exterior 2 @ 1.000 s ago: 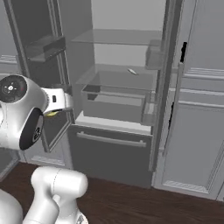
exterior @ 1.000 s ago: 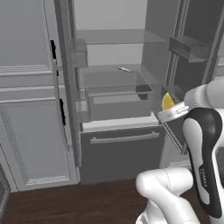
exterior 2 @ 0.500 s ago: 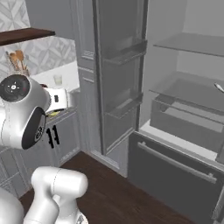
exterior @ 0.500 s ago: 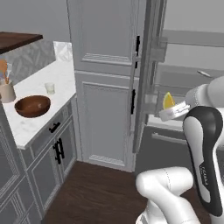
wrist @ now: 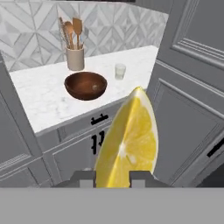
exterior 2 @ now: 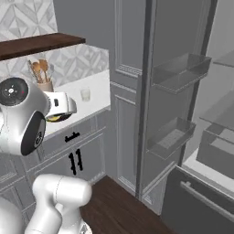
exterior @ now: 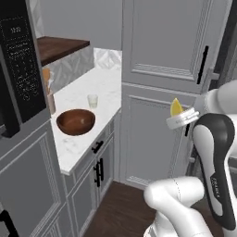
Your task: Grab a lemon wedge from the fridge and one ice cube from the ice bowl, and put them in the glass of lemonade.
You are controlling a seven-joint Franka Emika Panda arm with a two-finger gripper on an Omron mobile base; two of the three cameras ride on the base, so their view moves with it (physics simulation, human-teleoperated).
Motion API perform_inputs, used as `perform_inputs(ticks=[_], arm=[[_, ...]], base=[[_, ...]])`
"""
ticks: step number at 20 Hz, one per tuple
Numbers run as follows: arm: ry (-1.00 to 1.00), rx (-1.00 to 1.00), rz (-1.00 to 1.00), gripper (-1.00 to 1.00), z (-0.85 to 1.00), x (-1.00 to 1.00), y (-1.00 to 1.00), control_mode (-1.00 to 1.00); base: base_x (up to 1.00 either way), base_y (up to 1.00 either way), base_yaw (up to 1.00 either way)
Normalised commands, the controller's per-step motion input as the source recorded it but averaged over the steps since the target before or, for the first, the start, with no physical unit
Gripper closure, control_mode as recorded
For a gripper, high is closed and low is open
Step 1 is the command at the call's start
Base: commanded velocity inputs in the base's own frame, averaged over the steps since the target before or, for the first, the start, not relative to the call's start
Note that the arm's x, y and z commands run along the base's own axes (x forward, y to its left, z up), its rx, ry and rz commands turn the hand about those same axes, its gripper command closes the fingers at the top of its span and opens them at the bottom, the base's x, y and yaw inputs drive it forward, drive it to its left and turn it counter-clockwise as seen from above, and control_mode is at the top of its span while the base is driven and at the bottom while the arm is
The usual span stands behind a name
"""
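Gripper (wrist: 113,177) clamped on lemon wedge (wrist: 127,142); glass of lemonade (wrist: 120,71) lies ahead, beyond ice bowl (wrist: 85,85) on counter (wrist: 39,105).

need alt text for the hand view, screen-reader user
A bright yellow lemon wedge held upright in the pincer dominates the foreground. Beyond it, a white marble counter carries a dark wooden ice bowl, a small glass of lemonade and a beige utensil holder with wooden spoons.
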Motion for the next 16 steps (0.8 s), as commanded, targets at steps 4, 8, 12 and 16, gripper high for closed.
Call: perform_inputs(ticks=[4,8,12,16], arm=[[0.00,0.00,0.00,1.00,0.00,0.00,0.00,1.00],[0.00,0.00,0.00,1.00,0.00,0.00,0.00,1.00],[0.00,0.00,0.00,1.00,0.00,0.00,0.00,1.00],[0.00,0.00,0.00,1.00,0.00,0.00,0.00,1.00]], base=[[1.00,0.23,0.00],[1.00,0.09,0.14],[0.90,0.00,0.16],[0.40,0.00,0.18]])
